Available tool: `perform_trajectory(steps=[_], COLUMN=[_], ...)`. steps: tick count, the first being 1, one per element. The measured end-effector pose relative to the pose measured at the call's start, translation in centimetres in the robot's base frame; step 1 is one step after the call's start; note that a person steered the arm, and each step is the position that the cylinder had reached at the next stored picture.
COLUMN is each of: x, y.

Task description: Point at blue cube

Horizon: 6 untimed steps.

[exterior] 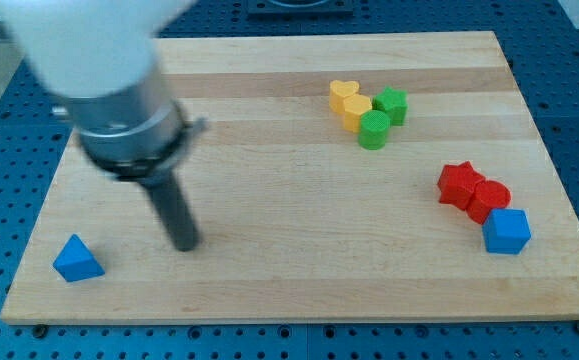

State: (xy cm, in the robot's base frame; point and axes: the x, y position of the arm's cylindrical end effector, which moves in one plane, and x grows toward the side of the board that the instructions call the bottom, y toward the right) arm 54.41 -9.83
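The blue cube (507, 231) lies near the board's right edge, touching the red blocks above it. My tip (185, 243) rests on the board at the view's lower left, far to the left of the blue cube. A blue triangular block (77, 260) lies to the left of my tip, apart from it.
A red star-shaped block (458, 184) and a red round block (489, 198) sit just above and left of the blue cube. Two yellow blocks (350, 102) and two green blocks (382, 117) cluster at the upper middle. The wooden board (289, 290) lies on a blue perforated table.
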Motion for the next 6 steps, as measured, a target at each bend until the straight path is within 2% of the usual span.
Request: perform_trajectory(steps=[2,3,4,5,6], x=[3.3,5.7,5.4,3.2,1.3], y=[17.9,24.4,29.9,33.5,35.2])
